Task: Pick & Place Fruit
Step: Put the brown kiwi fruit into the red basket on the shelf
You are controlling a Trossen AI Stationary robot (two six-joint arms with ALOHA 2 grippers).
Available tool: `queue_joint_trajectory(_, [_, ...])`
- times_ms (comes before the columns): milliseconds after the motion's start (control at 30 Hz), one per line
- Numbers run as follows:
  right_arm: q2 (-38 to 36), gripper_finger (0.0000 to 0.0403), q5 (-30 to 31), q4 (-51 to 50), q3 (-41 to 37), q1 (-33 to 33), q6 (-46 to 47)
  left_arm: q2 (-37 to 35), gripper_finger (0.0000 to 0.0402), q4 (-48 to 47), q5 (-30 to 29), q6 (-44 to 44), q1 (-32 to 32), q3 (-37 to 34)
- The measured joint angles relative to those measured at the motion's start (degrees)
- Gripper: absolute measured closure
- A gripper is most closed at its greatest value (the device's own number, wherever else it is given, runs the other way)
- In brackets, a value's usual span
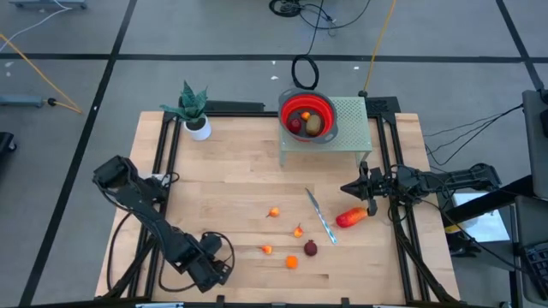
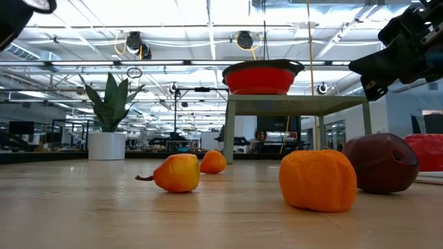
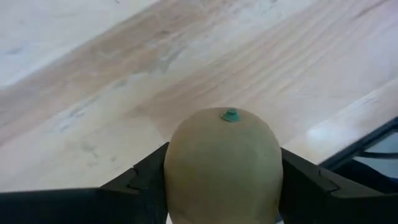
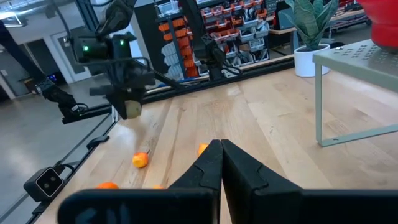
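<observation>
Here, olive-brown oval fruit [image 3: 222, 167] stem-end forward, left gripper [image 3: 222, 186] clamping

A bumpy orange fruit [image 2: 318, 179] lies near a dark red ball [image 2: 382, 162] (red bowl [image 2: 262, 76] on the grey stand [image 2: 297, 104] behind).

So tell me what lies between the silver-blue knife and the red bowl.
In the high view, only bare wood and the green stand's near edge lie between the knife and the red bowl.

The bowl [image 1: 308, 113] sat on a small stand [image 1: 353, 128] at the table's [image 1: 231, 171] far edge, three fruits inside. The knife [image 1: 320, 216] lay beside the elongated fruit [image 1: 351, 217]; small fruits [image 1: 291, 262] were scattered left of it. The potted plant [image 1: 193, 109] stood at the far left, perhaps just beside the edge.
</observation>
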Motion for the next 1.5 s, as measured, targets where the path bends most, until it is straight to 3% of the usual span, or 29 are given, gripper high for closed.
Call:
queue_joint_trajectory(533, [0.0, 0.0403, -0.02, 0.0, 0.0, 0.0, 0.0, -9.4, 0.0179, -6.4, -0.78, 1.68, 2.58, 0.04])
queue_joint_trajectory(767, [0.02, 0.0403, -0.02, 0.0, 0.0, 0.02, 0.0, -11.75, 0.0179, -6.63, -7.53, 5.66, 3.79, 0.04])
queue_joint_trajectory(1033, [0.01, 0.0403, -0.02, 0.0, 0.0, 0.01, 0.02, -12.56, 0.0179, -2.57, -17.34, 17.35, 5.09, 0.04])
queue_joint_trajectory(1500, [0.02, 0.0403, -0.02, 0.0, 0.0, 0.0, 0.61, -12.56, 0.0179, 10.14, -26.98, 38.27, 7.35, 0.04])
